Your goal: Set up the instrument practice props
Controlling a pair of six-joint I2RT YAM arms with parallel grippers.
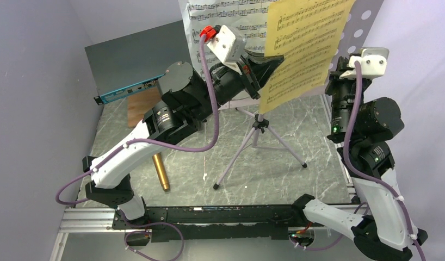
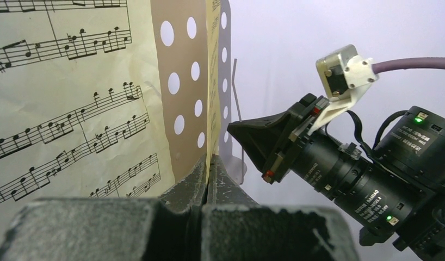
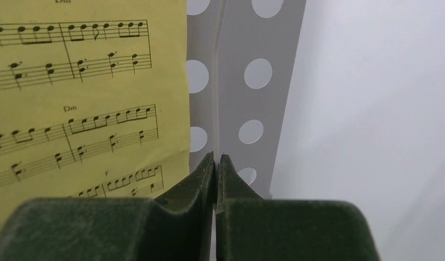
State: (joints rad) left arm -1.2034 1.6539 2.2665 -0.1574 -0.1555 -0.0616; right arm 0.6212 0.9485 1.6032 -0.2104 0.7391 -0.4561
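Observation:
The pale lilac perforated music stand (image 1: 365, 23) stands on tripod legs (image 1: 257, 142) at the table's middle back. A white music sheet (image 1: 231, 15) rests on its left half. A yellow music sheet (image 1: 304, 43) hangs tilted in front of the desk, and my left gripper (image 1: 274, 60) is shut on its left edge. In the left wrist view that sheet (image 2: 214, 70) runs edge-on down into the closed left gripper (image 2: 208, 164). My right gripper (image 1: 340, 66) is shut on the stand's thin page-holder arm, in front of the panel. The gold microphone (image 1: 160, 171) lies on the table at the left. The mic stand is out of view.
A flat grey network switch with a blue front (image 1: 128, 92) lies at the back left, with a wooden board (image 1: 141, 106) beside it. The stand's tripod legs spread across the marble table top (image 1: 296, 130) between the two arms. Walls close in at the back and left.

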